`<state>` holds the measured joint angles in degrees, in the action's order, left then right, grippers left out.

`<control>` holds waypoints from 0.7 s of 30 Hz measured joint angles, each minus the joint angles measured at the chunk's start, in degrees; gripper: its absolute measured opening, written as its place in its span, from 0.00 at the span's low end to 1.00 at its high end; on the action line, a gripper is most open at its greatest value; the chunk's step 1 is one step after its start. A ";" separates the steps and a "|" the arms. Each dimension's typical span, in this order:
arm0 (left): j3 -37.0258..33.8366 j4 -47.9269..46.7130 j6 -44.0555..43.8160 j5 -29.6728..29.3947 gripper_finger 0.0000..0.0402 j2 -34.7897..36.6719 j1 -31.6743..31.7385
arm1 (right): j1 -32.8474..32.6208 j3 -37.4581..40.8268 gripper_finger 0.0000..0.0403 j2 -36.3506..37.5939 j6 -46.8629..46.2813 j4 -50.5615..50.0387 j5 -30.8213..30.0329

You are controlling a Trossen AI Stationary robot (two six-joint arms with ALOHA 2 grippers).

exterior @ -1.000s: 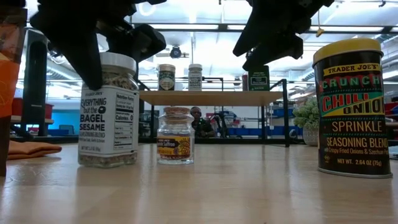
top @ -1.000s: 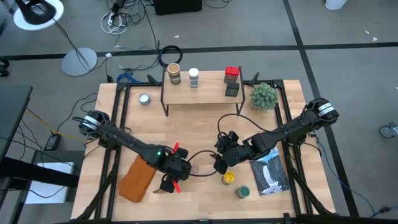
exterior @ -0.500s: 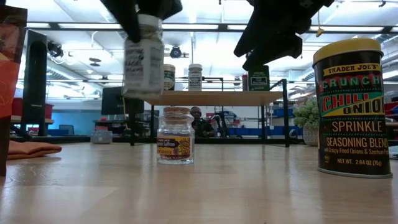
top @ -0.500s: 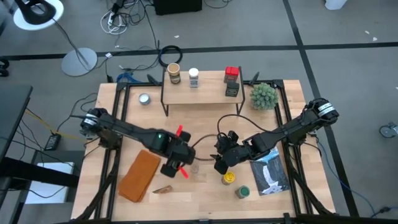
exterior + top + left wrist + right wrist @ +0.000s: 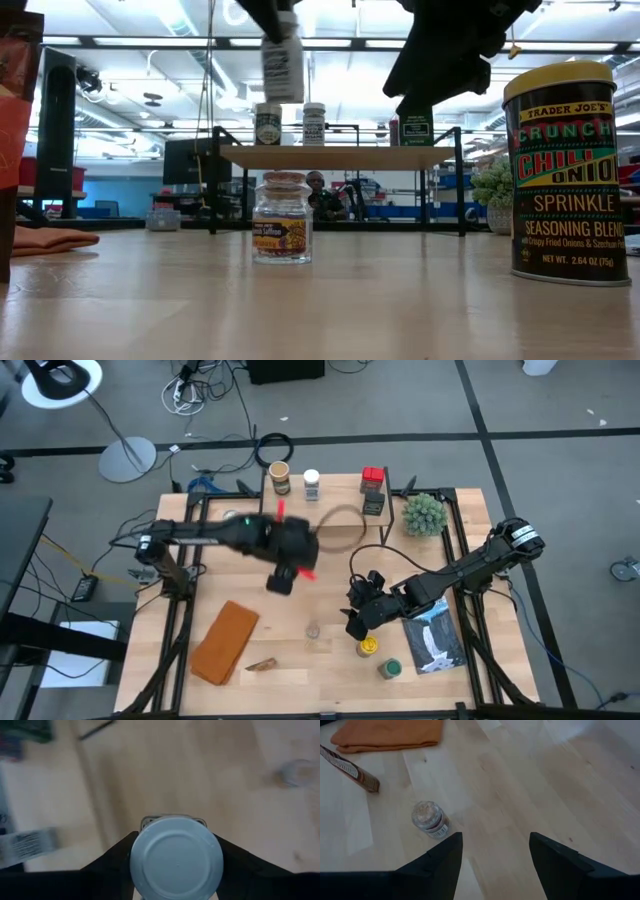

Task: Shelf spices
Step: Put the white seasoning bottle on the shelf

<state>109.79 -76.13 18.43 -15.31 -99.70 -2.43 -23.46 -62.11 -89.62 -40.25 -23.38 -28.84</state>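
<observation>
Lifted off the table (image 5: 330, 660), the white-labelled bagel-seasoning jar (image 5: 283, 62) rides gripped in the left pincer (image 5: 285, 565); right pincer (image 5: 355, 622) hovers open.

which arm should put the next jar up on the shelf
Left. Its gripper already holds a silver-lidded jar, raised beside the shelf. The right gripper hangs open and empty over the table.

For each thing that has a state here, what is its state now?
Left gripper: shut on the white-lidded jar, held in the air.
Right gripper: open, empty.
Small cork-topped jar: upright on the table.
Yellow-lidded tin: upright, lid on.
Shelf: bears four spices.
</observation>
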 joint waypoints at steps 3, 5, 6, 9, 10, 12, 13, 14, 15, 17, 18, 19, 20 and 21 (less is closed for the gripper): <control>3.23 0.03 2.39 1.35 0.49 0.02 4.90 | 0.00 0.00 0.57 0.00 0.00 0.03 0.02; 5.00 0.57 2.69 3.93 0.49 0.04 8.47 | 0.00 0.00 0.57 -0.02 -0.02 0.06 0.00; 5.65 1.40 2.73 5.84 0.49 0.06 10.35 | 0.00 0.00 0.57 -0.02 -0.02 0.10 0.00; 7.11 3.95 2.77 10.90 0.49 0.05 15.49 | 0.00 0.00 0.57 -0.01 -0.02 0.20 0.01; 7.48 4.71 2.78 11.86 0.49 -0.15 16.98 | 0.00 0.00 0.57 -0.01 -0.02 0.21 0.00; 8.28 6.36 2.87 13.64 0.49 -0.65 19.69 | 0.00 0.00 0.57 -0.02 -0.02 0.21 0.01; 8.69 6.59 3.12 14.78 0.49 -1.13 20.81 | 0.00 0.00 0.57 -0.01 -0.02 0.24 0.01; 9.00 6.52 3.35 15.76 0.49 -1.74 21.88 | 0.00 0.00 0.57 -0.01 -0.02 0.29 0.00; 9.26 6.39 3.65 16.55 0.49 -2.37 22.78 | 0.00 0.00 0.57 -0.02 -0.02 0.30 0.02; 9.94 6.32 4.26 17.12 0.49 -4.08 24.07 | 0.00 0.00 0.57 0.00 -0.02 0.42 0.02; 10.24 6.15 4.92 17.15 0.49 -4.91 24.64 | 0.00 0.00 0.57 -0.02 -0.02 0.45 0.02; 10.59 5.81 5.37 17.14 0.49 -5.77 25.06 | 0.00 0.00 0.57 -0.01 -0.02 0.42 0.01; 10.86 5.72 5.55 17.14 0.49 -6.43 25.48 | 0.00 0.00 0.57 -0.02 -0.02 0.43 0.01; 11.14 5.82 5.72 17.12 0.49 -7.07 25.86 | 0.00 0.00 0.57 -0.01 -0.02 0.42 0.02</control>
<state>120.93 -70.31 24.15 1.81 -106.77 23.42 -23.46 -62.11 -89.63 -40.27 -22.96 -28.82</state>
